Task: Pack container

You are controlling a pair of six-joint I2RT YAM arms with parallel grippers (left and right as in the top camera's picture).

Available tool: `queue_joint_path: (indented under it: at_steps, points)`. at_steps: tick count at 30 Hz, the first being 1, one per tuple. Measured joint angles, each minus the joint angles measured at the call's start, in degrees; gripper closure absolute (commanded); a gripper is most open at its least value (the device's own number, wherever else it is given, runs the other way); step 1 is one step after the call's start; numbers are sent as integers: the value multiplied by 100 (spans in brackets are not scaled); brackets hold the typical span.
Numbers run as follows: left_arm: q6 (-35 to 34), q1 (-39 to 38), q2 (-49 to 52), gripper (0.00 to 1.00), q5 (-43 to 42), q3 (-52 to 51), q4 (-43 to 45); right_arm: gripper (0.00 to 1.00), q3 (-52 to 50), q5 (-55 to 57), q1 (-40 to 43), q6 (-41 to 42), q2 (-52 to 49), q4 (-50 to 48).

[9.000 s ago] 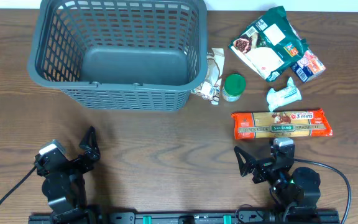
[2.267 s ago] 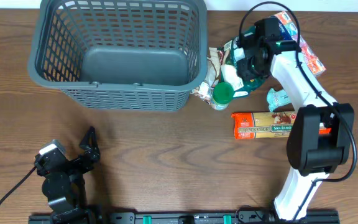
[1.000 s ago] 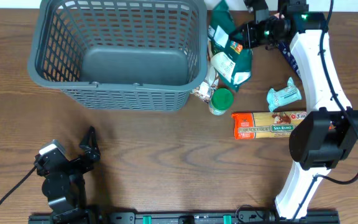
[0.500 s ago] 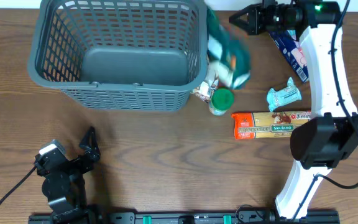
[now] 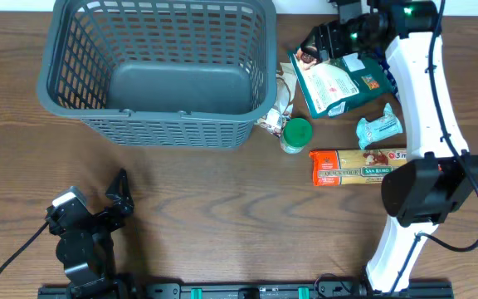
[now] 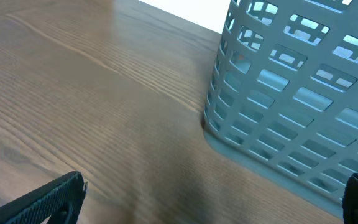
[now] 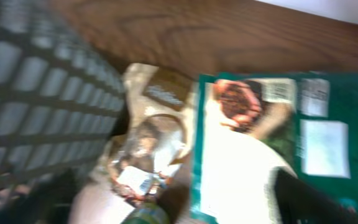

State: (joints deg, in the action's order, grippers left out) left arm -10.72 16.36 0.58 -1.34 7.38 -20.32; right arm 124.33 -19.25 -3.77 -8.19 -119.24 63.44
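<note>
Container (image 5: 181, 129) empty; right gripper (image 5: 320, 41), fingers apart, hovers over green bag (image 5: 338, 83) at the container's three o'clock; we judge a move away from it next

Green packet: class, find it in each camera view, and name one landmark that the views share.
Overhead: green packet at upper right, right of the container.
Left wrist: not in it.
Right wrist: green packet fills centre and right.
Shared landmark: container lattice wall, in all three.
</note>
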Motion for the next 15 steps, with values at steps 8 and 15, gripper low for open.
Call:
queue_joint_path:
  at_steps: [8,15]
  points:
    - [0,0,0,1,0,0,-2,1,-87,376,874,376,-55,39]
    - [0,0,0,2,0,0,-2,1,-168,1040,688,393,-551,26]
